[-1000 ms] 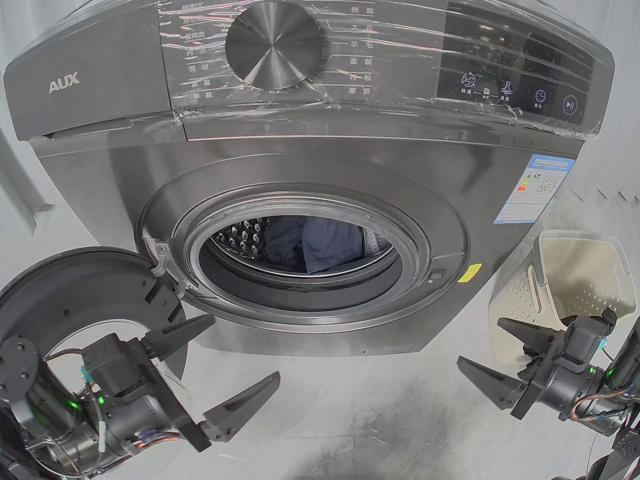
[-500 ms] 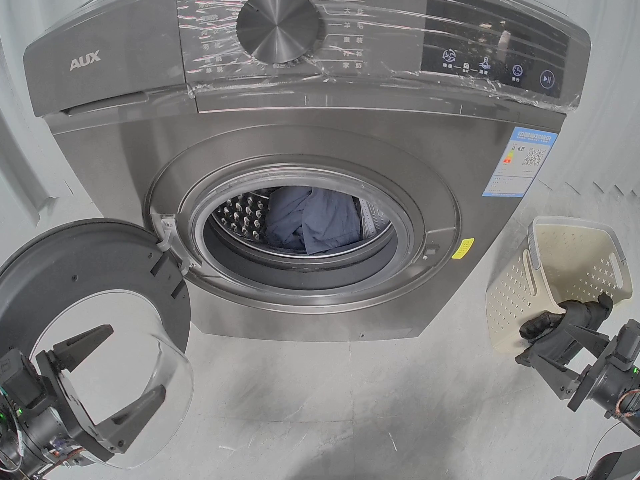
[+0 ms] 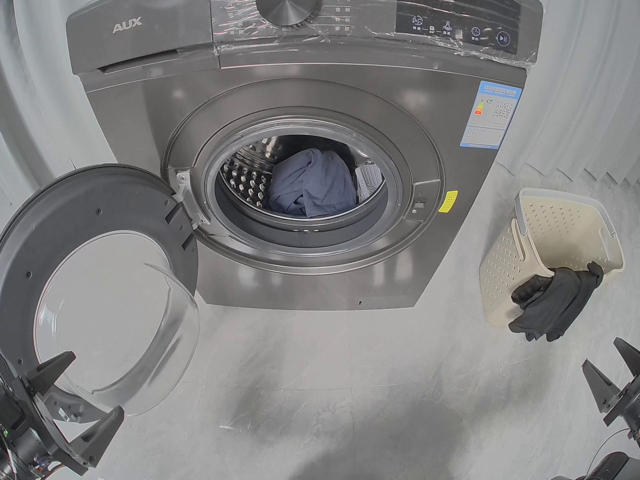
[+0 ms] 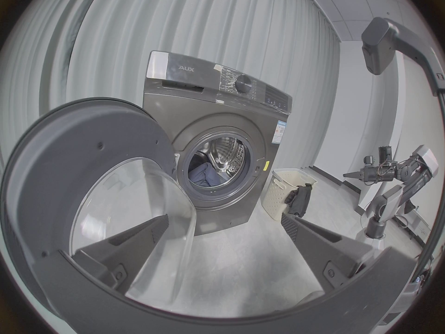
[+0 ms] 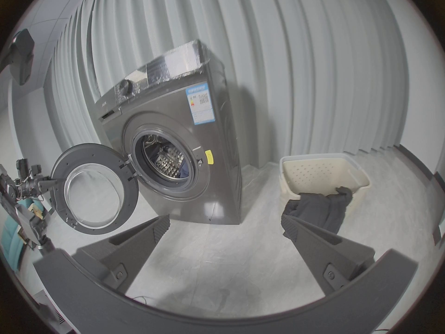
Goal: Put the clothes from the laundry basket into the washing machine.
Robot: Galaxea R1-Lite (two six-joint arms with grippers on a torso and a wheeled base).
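- The washing machine (image 3: pixel 300 81) stands on the grey floor (image 3: pixel 347 381), in front of a pale curtain (image 3: pixel 587 88)
- Its round door (image 3: pixel 93 195) is swung wide open toward the robot's left side, and the glass bowl of the door faces the robot
- A blue garment (image 3: pixel 312 185) lies bunched inside the drum (image 3: pixel 247 181), low in the opening
- The laundry basket (image 3: pixel 500 275) (cream, with many small holes) stands on the floor at the right of the machine, near it but apart
- A dark garment (image 3: pixel 553 301) hangs over the basket's near rim and goes down the outer wall toward the floor
- The left gripper (image 3: pixel 77 401) is low, just beside the lower edge of the open door; its fingers are spread wide and hold nothing
- The right gripper (image 3: pixel 613 368) is low on the near side of the basket, apart from the dark garment; its fingers are also spread wide and empty
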